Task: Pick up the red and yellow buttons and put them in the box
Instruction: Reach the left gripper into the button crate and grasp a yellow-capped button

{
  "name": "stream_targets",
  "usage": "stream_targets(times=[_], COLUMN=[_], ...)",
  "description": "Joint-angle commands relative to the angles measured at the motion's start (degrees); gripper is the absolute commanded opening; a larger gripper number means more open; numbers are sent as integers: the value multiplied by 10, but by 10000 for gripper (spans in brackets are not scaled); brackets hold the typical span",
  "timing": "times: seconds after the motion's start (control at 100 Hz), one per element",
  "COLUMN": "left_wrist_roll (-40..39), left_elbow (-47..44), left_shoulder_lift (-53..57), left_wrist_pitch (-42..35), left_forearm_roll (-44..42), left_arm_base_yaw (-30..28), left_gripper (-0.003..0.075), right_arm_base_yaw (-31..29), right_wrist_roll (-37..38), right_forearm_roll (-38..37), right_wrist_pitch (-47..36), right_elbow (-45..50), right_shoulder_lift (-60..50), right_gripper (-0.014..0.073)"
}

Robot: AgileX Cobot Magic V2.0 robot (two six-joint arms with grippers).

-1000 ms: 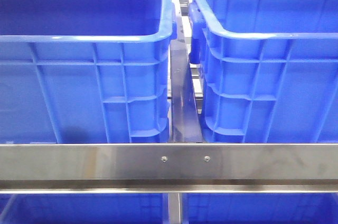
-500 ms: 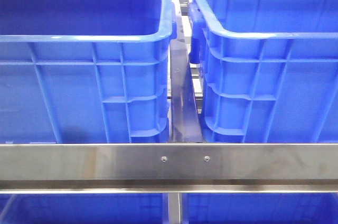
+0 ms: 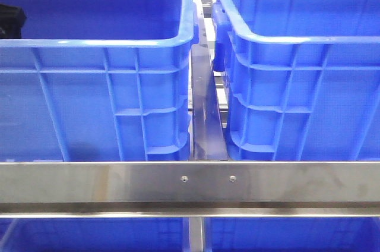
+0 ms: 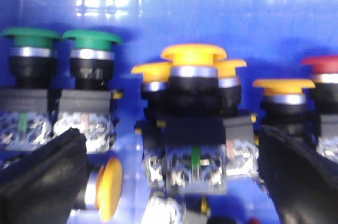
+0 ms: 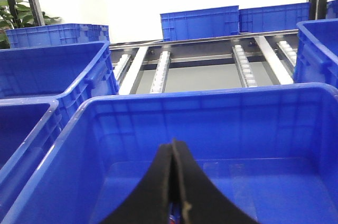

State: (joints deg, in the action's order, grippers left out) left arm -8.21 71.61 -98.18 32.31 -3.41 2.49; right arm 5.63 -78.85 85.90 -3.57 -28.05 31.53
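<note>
In the left wrist view, several push buttons stand upright on the floor of a blue bin. A yellow button (image 4: 193, 56) stands in the middle with more yellow ones close behind it and one (image 4: 282, 87) to its side. A red button (image 4: 323, 66) shows at the frame edge. Another yellow button (image 4: 109, 187) lies on its side by one finger. My left gripper (image 4: 171, 142) is open, its fingers either side of the middle yellow button's body, not touching it. My right gripper (image 5: 173, 147) is shut, its tips pressed together, above a blue box (image 5: 211, 102) with something red in it.
Two green buttons (image 4: 63, 42) stand beside the yellow group. In the front view two tall blue bins (image 3: 101, 44) (image 3: 297, 41) stand side by side behind a steel rail (image 3: 190, 180). A black part of the left arm (image 3: 10, 20) shows inside the left bin.
A black part of the left arm has come into view at the left edge of the front view, inside the left bin. Nothing else has moved.
</note>
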Motion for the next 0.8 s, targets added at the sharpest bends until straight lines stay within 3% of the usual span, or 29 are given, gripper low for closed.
stream_targets(times=[0.0, 0.56, 0.65, 0.79], left_wrist_roll=[-4, -2, -2, -2], left_elbow=[17, 24, 26, 26], left_shoulder_lift=[11, -42, -42, -31], left_wrist_pitch=[-43, -72, -71, -69], left_forearm_roll=[4, 4, 4, 4], left_arm_base_yaw=[-1, -1, -1, -1], left_gripper=[606, 593, 500, 209], right_arm_base_yaw=[-2, -2, -2, -2], right_wrist_roll=[-5, -5, -5, -5], right_forearm_roll=[-2, -2, -2, -2], right_wrist_pitch=[1, 0, -1, -1], right_elbow=[-16, -16, -16, -16], right_shoulder_lift=[0, 1, 1, 1], right_gripper=[-68, -68, -68, -68])
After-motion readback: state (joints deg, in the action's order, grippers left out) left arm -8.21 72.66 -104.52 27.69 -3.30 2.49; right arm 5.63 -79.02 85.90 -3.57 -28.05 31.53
